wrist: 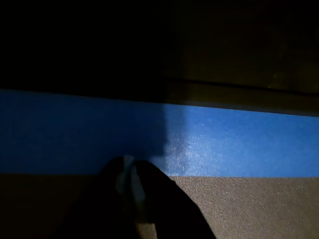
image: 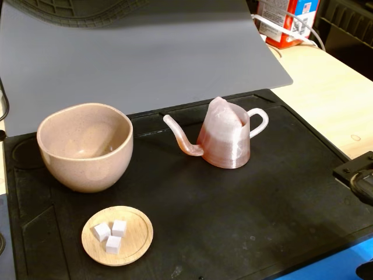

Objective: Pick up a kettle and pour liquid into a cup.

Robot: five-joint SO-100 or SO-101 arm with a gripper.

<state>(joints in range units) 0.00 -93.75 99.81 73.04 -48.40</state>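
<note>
In the fixed view the pinkish translucent kettle [image: 224,140] stands upright on the black mat, its thin curved spout [image: 179,135] pointing left and its whitish loop handle [image: 259,122] to the right. Its lower body has a reddish-brown tint; I cannot tell whether that is the liquid. The speckled beige-pink cup [image: 85,146] sits left of the kettle, apart from it, and its inside shows bare ceramic. In the wrist view my gripper [wrist: 128,167] rises dark from the bottom edge with its fingertips together, holding nothing, over a blue strip. A black part of the arm [image: 356,175] shows at the fixed view's right edge.
A small wooden dish [image: 137,239] with three white cubes lies in front of the cup. The black mat [image: 233,221] covers the work area, with a grey sheet [image: 145,64] behind it. A red and white container [image: 285,20] stands at the back right on the wooden table [image: 332,93].
</note>
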